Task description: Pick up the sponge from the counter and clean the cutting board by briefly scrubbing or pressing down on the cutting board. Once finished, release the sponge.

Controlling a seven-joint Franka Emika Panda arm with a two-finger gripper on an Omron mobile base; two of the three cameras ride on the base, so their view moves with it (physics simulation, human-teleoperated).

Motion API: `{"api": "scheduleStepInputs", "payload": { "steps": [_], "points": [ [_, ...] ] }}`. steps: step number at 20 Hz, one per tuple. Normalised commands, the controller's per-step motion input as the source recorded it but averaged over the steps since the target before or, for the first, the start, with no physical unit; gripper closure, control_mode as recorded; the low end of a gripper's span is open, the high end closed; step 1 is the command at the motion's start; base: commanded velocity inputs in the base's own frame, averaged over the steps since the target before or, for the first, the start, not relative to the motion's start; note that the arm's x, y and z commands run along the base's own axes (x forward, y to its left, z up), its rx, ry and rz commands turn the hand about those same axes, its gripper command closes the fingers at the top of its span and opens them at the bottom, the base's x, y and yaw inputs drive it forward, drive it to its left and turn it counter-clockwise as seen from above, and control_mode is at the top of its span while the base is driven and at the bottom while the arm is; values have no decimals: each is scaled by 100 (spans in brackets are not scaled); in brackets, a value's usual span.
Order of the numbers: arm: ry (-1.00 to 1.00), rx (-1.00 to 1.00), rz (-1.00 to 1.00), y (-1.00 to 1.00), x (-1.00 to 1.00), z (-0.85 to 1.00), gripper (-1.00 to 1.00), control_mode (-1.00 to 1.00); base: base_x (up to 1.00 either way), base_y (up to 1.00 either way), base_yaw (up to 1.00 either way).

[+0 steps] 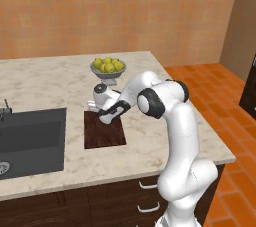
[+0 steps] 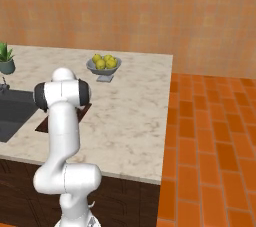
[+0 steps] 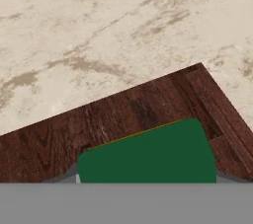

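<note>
I see the sponge [image 3: 148, 154] low in the frame over the cutting board [image 3: 123, 114]; the hand [image 1: 106, 116] hides its grip, so I cannot tell.

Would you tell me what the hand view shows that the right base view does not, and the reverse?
Hand view alone: the green sponge over the cutting board, seen close. Right base view alone: the lemon bowl, sink, potted plant and orange floor. Shared: the marbled counter and the board, mostly behind the arm in the base view.

sponge [image 3: 147, 153] bottom behind grey band
</note>
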Motion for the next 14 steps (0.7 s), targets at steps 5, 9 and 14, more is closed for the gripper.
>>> {"api": "scheduleStepInputs", "payload": {
  "steps": [5, 9, 14],
  "points": [
    [0, 1, 0, 0, -100, -99, 100, -100, 0, 0, 0],
    [0, 0, 0, 0, -100, -100, 100, -100, 0, 0, 0],
    [0, 0, 0, 0, -100, -100, 100, -100, 0, 0, 0]
  ]
}}
